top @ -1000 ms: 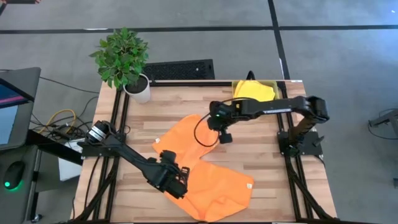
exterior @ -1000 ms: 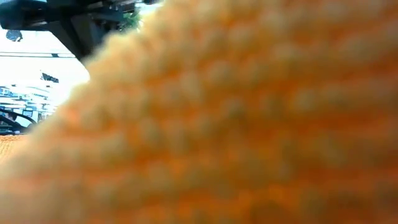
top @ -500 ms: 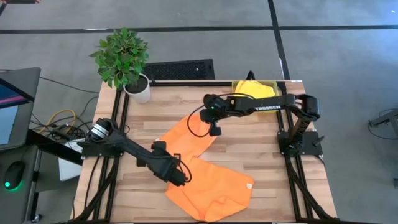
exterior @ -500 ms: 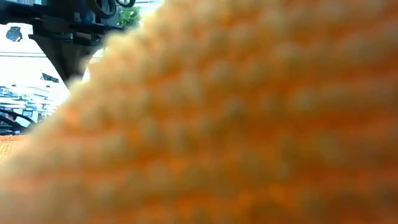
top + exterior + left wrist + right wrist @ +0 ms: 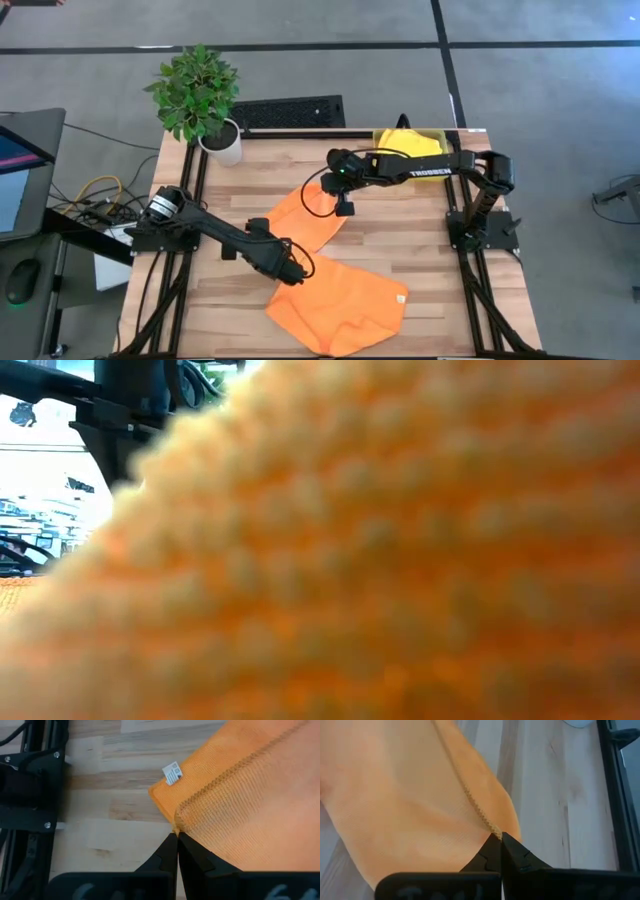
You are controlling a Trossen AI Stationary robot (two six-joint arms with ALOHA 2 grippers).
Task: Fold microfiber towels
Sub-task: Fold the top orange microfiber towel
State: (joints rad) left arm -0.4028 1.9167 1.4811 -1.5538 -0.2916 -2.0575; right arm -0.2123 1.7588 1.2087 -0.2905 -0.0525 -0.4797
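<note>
Two claws pinch one orange towel (image 5: 330, 290) by its stitched hem above the wooden table (image 5: 420, 250). The left gripper (image 5: 177, 838) is clamped tight on a corner, a small white tag (image 5: 172, 773) just beyond its tips. The right gripper (image 5: 500, 839) is closed on another edge, cloth draping away beneath it. Behind the right gripper, a yellow towel (image 5: 408, 146) sits in a yellow bin (image 5: 440, 135). In the low view, orange fabric fills nearly everything.

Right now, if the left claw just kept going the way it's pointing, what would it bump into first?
The left gripper is shut on the orange towel, so more of that cloth lies straight ahead; beyond it, probably bare table.
</note>
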